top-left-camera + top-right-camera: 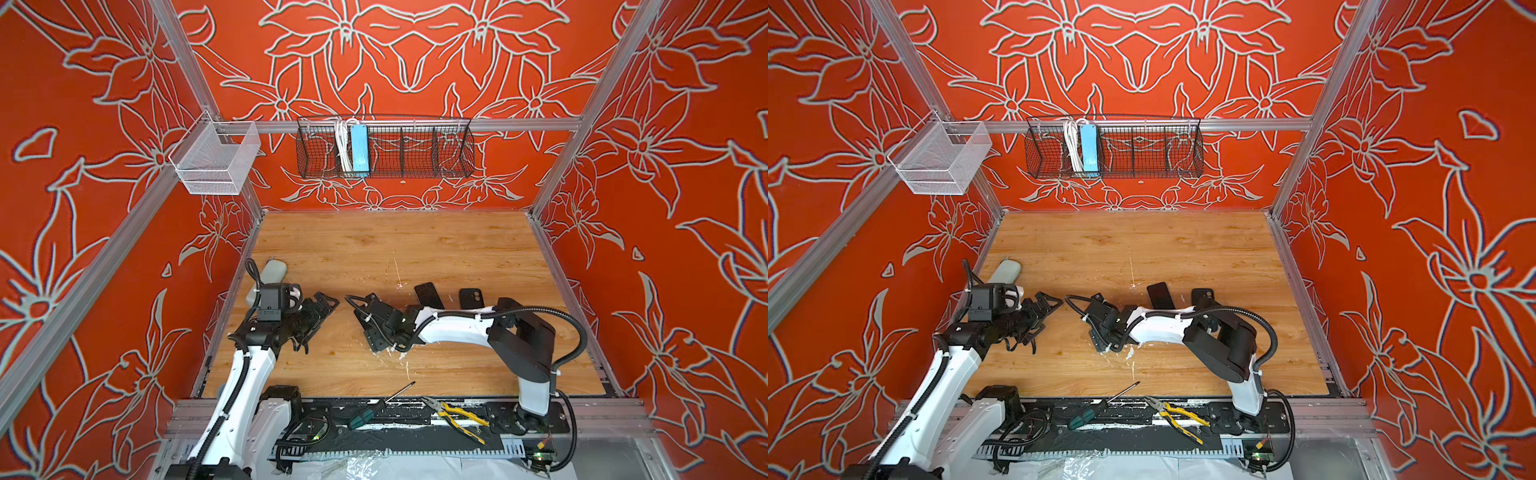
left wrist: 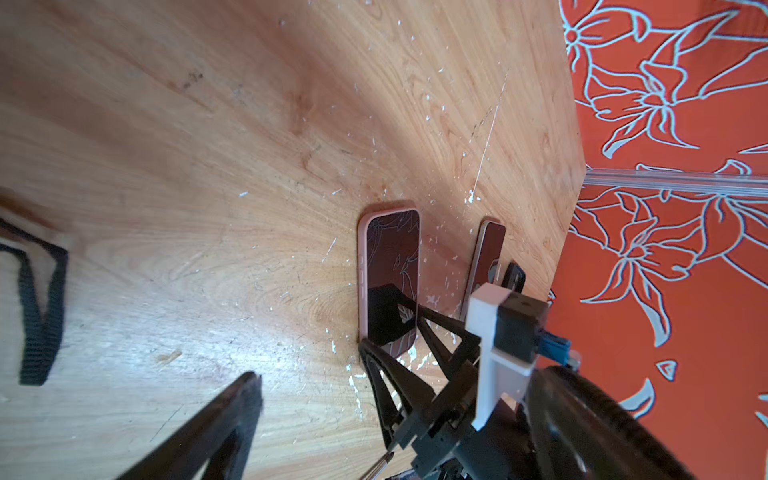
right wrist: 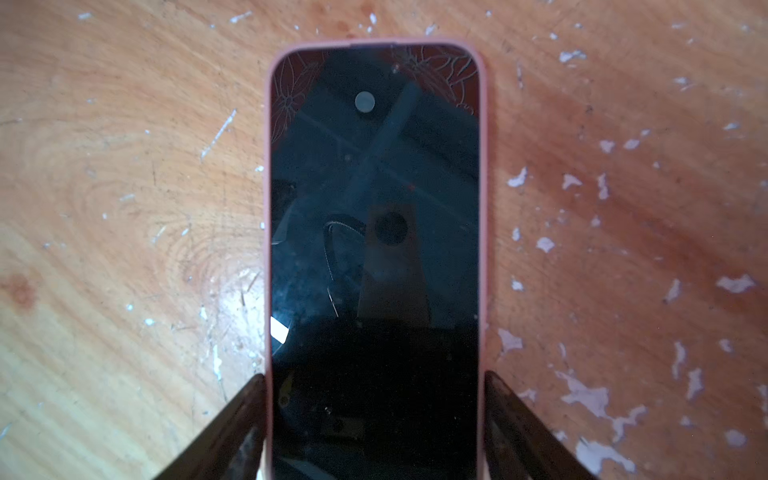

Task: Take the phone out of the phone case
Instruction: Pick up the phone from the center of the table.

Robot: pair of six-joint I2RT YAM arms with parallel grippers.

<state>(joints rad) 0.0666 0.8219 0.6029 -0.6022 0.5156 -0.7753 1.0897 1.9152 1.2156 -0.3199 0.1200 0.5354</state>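
The phone point(image 3: 374, 216) lies flat on the wooden table point(image 3: 124, 208), dark screen up. A pink rim point(image 3: 268, 249), which I take to be the phone case, runs round it. My right gripper point(image 3: 375, 374) straddles its near end, one finger pressed against each pink long side. From the left wrist the same phone point(image 2: 390, 257) shows with the right gripper point(image 2: 390, 328) on its end. In both top views the phone point(image 1: 428, 294) point(image 1: 1160, 295) is hidden under the right gripper, which also hides those fingers. My left gripper point(image 1: 318, 324) point(image 2: 145, 332) hovers open and empty to the left, well apart from the phone.
A second dark phone-shaped slab point(image 1: 470, 297) point(image 2: 486, 249) lies just right of the phone. A screwdriver point(image 1: 374, 409) and yellow pliers point(image 1: 455, 415) rest on the front rail. A grey object point(image 1: 272, 270) sits by the left wall. Wire baskets point(image 1: 384, 147) point(image 1: 216, 160) hang on the back frame.
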